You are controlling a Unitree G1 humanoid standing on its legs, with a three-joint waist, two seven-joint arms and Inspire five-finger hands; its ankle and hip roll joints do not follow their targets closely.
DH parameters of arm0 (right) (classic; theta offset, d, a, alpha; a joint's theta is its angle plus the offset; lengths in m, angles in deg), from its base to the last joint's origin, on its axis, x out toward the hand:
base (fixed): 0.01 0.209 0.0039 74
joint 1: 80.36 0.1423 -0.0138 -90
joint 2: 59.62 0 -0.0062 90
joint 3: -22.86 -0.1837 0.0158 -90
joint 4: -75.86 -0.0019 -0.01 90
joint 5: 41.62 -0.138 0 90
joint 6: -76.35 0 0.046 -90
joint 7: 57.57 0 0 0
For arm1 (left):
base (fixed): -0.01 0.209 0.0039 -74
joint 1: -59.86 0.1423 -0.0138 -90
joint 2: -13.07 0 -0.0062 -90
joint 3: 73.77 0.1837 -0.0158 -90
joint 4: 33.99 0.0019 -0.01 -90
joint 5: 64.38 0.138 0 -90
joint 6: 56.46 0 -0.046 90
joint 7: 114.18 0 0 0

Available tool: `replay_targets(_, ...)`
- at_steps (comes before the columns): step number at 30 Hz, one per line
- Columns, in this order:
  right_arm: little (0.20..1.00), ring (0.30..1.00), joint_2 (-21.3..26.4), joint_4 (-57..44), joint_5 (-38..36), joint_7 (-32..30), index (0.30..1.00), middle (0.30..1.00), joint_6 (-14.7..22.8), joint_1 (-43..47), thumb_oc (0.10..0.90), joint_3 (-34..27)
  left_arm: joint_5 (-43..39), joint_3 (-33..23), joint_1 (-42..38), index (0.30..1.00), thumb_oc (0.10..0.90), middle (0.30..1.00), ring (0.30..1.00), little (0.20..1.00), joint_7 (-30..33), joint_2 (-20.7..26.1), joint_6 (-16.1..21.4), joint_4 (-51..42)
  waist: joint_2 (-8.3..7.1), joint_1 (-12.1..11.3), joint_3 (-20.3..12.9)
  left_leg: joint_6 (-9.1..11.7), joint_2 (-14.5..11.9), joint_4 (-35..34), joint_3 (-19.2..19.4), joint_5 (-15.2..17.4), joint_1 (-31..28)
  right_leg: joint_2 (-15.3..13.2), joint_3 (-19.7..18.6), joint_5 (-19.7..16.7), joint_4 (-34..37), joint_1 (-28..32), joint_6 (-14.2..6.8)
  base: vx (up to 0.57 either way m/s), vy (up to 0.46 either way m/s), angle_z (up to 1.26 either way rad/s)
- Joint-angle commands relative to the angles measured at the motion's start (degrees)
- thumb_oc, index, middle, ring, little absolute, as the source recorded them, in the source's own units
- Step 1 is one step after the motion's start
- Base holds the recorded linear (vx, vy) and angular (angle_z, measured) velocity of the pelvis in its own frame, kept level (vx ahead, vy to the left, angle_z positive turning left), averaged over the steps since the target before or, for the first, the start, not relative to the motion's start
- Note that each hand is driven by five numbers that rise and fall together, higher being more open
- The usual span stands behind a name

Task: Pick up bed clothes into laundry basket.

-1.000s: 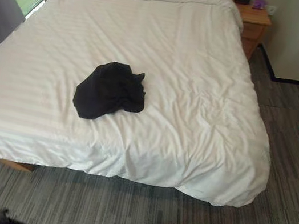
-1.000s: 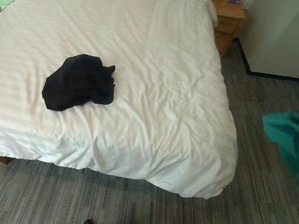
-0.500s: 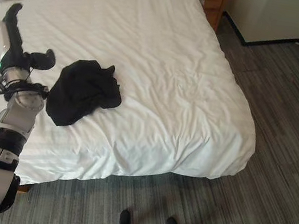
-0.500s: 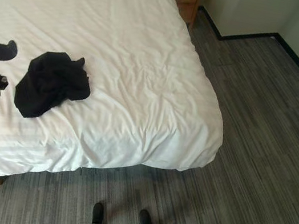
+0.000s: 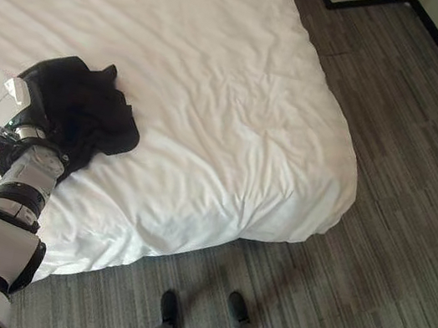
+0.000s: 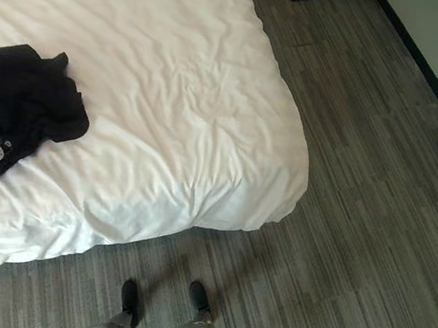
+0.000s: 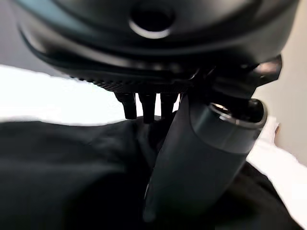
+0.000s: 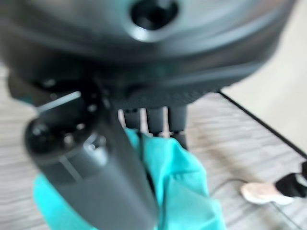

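While the black garment (image 5: 76, 109) is lying at nine o'clock on the white bed (image 5: 215, 87), the left hand (image 7: 201, 158) is open at it and the right hand (image 8: 91, 172) is grasping teal cloth (image 8: 182, 191)

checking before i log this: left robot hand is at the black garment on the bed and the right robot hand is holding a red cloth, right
Not quite. The cloth in the right robot hand is teal, not red; the right wrist view shows the thumb and fingers closed on it above the floor. The rest stands: the left robot hand is at the black garment on the bed.
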State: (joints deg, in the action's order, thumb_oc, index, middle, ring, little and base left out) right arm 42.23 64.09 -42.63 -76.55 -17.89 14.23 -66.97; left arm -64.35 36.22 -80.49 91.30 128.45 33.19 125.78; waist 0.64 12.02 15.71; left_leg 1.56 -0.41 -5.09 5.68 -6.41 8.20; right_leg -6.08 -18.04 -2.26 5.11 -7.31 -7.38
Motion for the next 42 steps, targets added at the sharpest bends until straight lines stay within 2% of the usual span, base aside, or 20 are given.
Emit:
replay_targets(1,0.3,0.3,5.34,2.12,1.97,-1.84,0.3,0.3,-2.11,-3.22,0.4,2.77,-2.87,-1.17,-3.83,0.3,0.4,0.3,0.3,0.3,-4.21,-1.12,2.03,4.97,-0.41,0.78,-3.69,2.63,-0.66,0.09,-0.88,3.77,3.38,-0.18,-0.8,-0.59,-0.41,-0.84,-3.88,0.0,0.068,-0.22)
replay_targets(5,0.3,0.3,6.28,0.61,1.94,-2.17,0.3,0.3,-1.69,-1.68,0.4,3.02,-3.26,-0.81,-4.73,0.3,0.4,0.3,0.3,0.3,-3.75,-3.08,2.08,3.53,-0.42,1.18,-2.86,2.23,-0.28,0.09,-0.89,4.04,3.14,-0.71,-0.6,-0.67,-0.43,-0.93,-4.2,0.0,0.093,-0.09)
replay_targets(7,0.3,0.3,4.22,-2.64,3.63,-4.3,0.3,0.3,-2.2,6.55,0.4,8.93,-2.09,2.61,-8.73,0.3,0.4,0.3,0.3,0.3,-1.17,-4.16,2.31,-2.97,-0.44,-1.39,-2.66,2.01,0.07,0.09,-1.7,3.99,2.65,-0.93,0.03,-0.73,-0.23,-0.86,-4.72,-0.04,0.04,-0.01)
replay_targets(9,0.3,0.3,5.08,-2.92,3.97,-4.42,0.3,0.3,-2.15,7.82,0.4,9.18,-3.31,3.12,-10.57,0.3,0.4,0.3,0.3,0.3,-0.82,-3.66,3.55,-5.17,-0.54,-2.07,-2.82,1.97,0.11,0.09,-1.6,4.06,2.34,-1.14,0.38,-0.79,-0.11,-0.92,-4.95,-0.03,0.015,-0.07)
replay_targets(14,0.3,0.3,8.5,-6.33,5.01,-5.68,0.3,0.3,-2.26,8.59,0.4,6.76,-7.19,-0.56,-7.87,0.3,0.4,0.3,0.3,0.3,5.3,0.91,8.8,-39.39,-2.58,-4.02,-2.65,1.99,-0.24,0.09,-1.7,4.22,0.7,-1.3,3.25,-1.58,-0.96,0.57,-5.56,-0.07,-0.035,0.05)
replay_targets(15,0.3,0.3,8.52,-6.33,5.01,-5.68,0.3,0.3,-2.27,8.61,0.4,6.8,-7.18,-0.62,-7.8,0.3,0.4,0.3,0.3,0.3,5.3,0.92,8.76,-39.45,-2.54,-4.0,-2.72,2.01,-0.26,0.09,-1.7,4.2,0.78,-1.27,3.25,-1.61,-0.96,0.48,-5.55,-0.13,-0.087,0.09)
replay_targets(17,0.3,0.3,12.53,-8.36,4.72,-5.86,0.3,0.3,-1.86,10.17,0.4,5.05,-7.48,-4.15,-3.09,0.3,0.4,0.3,0.3,0.3,6.61,2.93,12.14,-54.07,-3.02,-5.92,-2.74,2.17,-2.1,0.09,-1.47,3.38,0.6,0.37,6.01,2.97,-8.59,2.42,-4.17,-0.19,-0.122,0.06)
replay_targets(21,0.3,0.3,17.19,-11.97,5.83,-6.73,0.3,0.3,-1.31,10.73,0.4,2.16,-1.41,-13.63,9.72,0.3,0.4,0.3,0.3,0.3,9.68,4.83,13.35,-72.46,-3.61,-11.2,-5.21,3.6,-6.66,0.09,1.52,1.53,1.0,-4.97,14.76,3.93,-15.81,8.15,-2.74,-0.26,-0.188,-0.24)
replay_targets(22,0.3,0.3,17.72,-12.83,7.81,-7.2,0.3,0.3,-1.41,10.58,0.4,0.78,0.56,-18.91,17.12,0.3,0.4,0.3,0.3,0.3,11.3,3.13,14.6,-77.05,-4.66,-13.82,-6.84,4.27,-8.52,0.09,3.23,0.43,1.23,-8.8,17.99,-0.03,-18.19,10.66,-3.28,-0.24,-0.186,-0.56)
replay_targets(23,0.3,0.3,17.83,-13.09,8.0,-7.2,0.3,0.3,-1.5,10.28,0.4,0.96,0.74,-19.65,18.44,0.3,0.4,0.3,0.3,0.3,11.17,2.83,14.42,-78.03,-4.61,-13.77,-7.04,4.25,-8.37,0.09,3.47,0.52,0.96,-9.0,17.85,-0.14,-17.99,10.89,-3.38,-0.41,-0.317,-0.8)
replay_targets(24,0.3,0.3,16.5,-16.08,10.39,-8.11,0.3,0.3,-1.86,9.55,0.4,0.12,1.5,-23.83,27.09,0.3,0.4,0.3,0.3,0.3,11.22,-0.27,15.19,-83.0,-5.15,-15.89,-8.01,5.02,-10.63,0.09,5.59,-0.84,1.08,-13.67,22.14,-4.89,-17.95,12.8,-4.25,-0.23,-0.173,-0.64)
replay_targets(25,0.3,0.3,16.48,-16.49,10.61,-8.13,0.3,0.3,-2.08,9.17,0.4,0.28,1.62,-24.43,28.25,0.3,0.4,0.3,0.3,0.3,11.06,-0.53,15.03,-83.84,-5.16,-15.82,-8.19,5.02,-10.51,0.09,5.82,-0.75,0.76,-13.82,22.07,-5.18,-17.45,13.2,-4.35,-0.4,-0.293,-0.67)
replay_targets(27,0.3,0.3,13.04,-23.54,14.92,-10.01,0.3,0.3,-2.8,6.61,0.4,-0.81,0.56,-26.97,40.68,0.3,0.4,0.3,0.3,0.3,8.37,-6.5,15.26,-85.63,-5.53,-17.62,-9.1,6.73,-14.43,0.92,9.97,-2.98,0.98,-18.9,27.57,-8.81,-12.31,17.13,-6.37,-0.44,-0.269,-0.75)
replay_targets(28,0.3,0.3,12.96,-24.02,15.11,-10.03,0.3,0.3,-3.03,6.1,0.4,-0.88,0.55,-27.08,41.16,0.3,0.4,0.3,0.3,0.3,8.23,-6.61,15.28,-85.87,-5.54,-17.68,-9.27,6.77,-14.41,0.82,10.12,-3.01,0.75,-18.91,27.56,-9.06,-11.86,17.43,-6.41,-0.39,-0.223,-0.69)
replay_targets(31,0.3,0.3,11.34,-35.46,18.63,-11.48,0.3,0.3,-1.96,2.29,0.4,-2.39,0.27,-22.22,47.17,0.3,0.4,0.3,0.3,0.3,4.16,-12.26,13.97,-82.26,-4.34,-17.08,-8.51,8.12,-17.45,0.99,11.87,-6.04,1.48,-14.86,27.32,1.94,-7.8,18.1,-7.42,-0.4,-0.224,-0.41)
replay_targets(33,0.3,0.3,12.11,-42.88,21.57,-13.52,0.3,0.3,-1.07,1.44,0.4,-2.37,2.03,-17.81,48.25,0.3,0.4,0.3,0.3,0.3,1.59,-14.7,12.67,-79.57,-2.42,-16.52,-7.32,9.32,-20.82,0.64,10.21,-7.82,2.78,-10.27,25.72,9.64,-5.37,18.06,-4.98,-0.44,-0.397,-0.63)
replay_targets(34,0.3,0.3,15.11,-60.07,20.13,-12.37,0.3,0.3,2.45,-9.72,0.4,-14.01,2.19,-21.27,49.28,0.3,0.4,0.3,0.3,0.3,0.27,-17.66,11.87,-79.08,-2.46,-11.8,-6.21,10.17,-23.89,1.16,10.55,-8.54,2.44,-7.45,23.69,11.92,-5.13,17.11,-3.81,-0.44,-0.551,-0.94)
replay_targets(36,0.3,0.3,10.74,-70.05,22.81,-12.28,0.3,0.3,2.2,-12.87,0.4,-15.31,4.75,-17.87,46.55,0.3,0.4,0.3,0.3,0.3,1.49,-18.73,9.13,-74.91,-1.6,-10.48,-4.49,9.98,-23.78,2.88,6.11,-8.33,-0.54,-4.1,20.05,11.81,-7.8,13.45,-1.6,-0.34,-0.427,-1.04)
replay_targets(38,0.3,0.3,9.82,-75.43,24.6,-13.59,0.3,0.3,4.15,-11.63,0.4,-12.92,6.83,-13.48,43.3,0.3,0.4,0.3,0.3,0.3,1.81,-18.82,9.05,-72.43,-2.2,-9.41,-3.34,7.28,-18.27,9.56,-3.55,-0.93,-3.29,-2.02,16.73,9.79,-8.68,11.29,0.01,-0.26,-0.334,-1.41)
replay_targets(42,0.3,0.3,10.31,-79.09,25.86,-13.52,0.3,0.3,5.32,-10.35,0.4,-10.25,10.76,-8.95,39.65,0.3,0.4,0.3,0.3,0.3,2.58,-18.27,7.85,-70.55,-2.32,-6.19,-3.32,4.86,-15.32,21.52,-6.16,2.77,-4.42,0.1,11.17,6.4,-5.06,11.26,1.3,-0.09,-0.238,-1.46)
